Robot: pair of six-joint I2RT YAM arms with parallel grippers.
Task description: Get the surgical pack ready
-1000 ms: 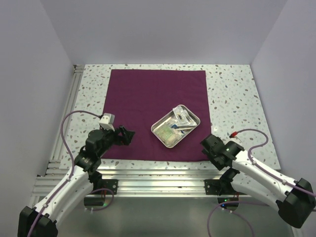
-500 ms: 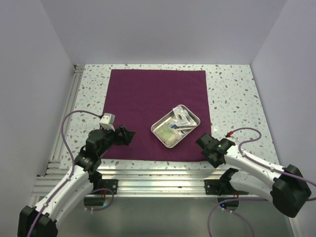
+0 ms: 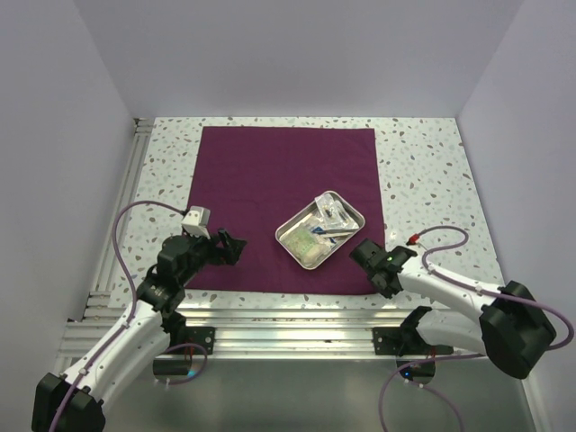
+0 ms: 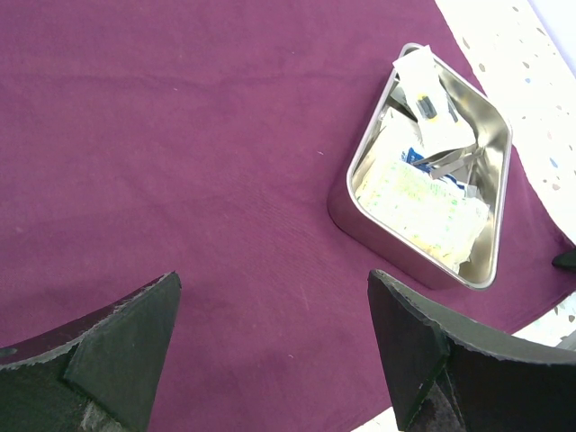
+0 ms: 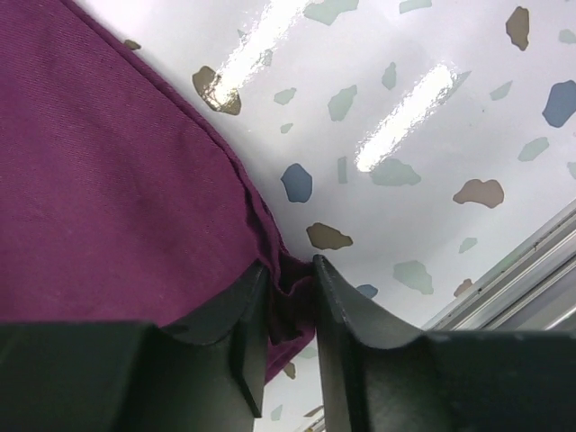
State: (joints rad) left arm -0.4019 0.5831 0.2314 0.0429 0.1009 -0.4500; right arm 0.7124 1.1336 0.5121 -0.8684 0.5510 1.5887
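**Jaws on the near-right corner: lift clean, clear the tray**

Right jaws are narrow and pinching the near-right corner of the surgical pack. The hem is bunched between them, and it's a small bite. My read is that the grip looks shallow, so raise slowly with low tension or the corner slips out. Left jaws are wide and hold nothing, hovering over the cloth near its near-left edge. They could pin that side during the fold. The pack lies flat as a square sheet on the desk, with the steel tray of packets sitting on it, right of centre. I'd carry the corner up and over, high enough to clear the rim, since dragging would likely shove the tray.
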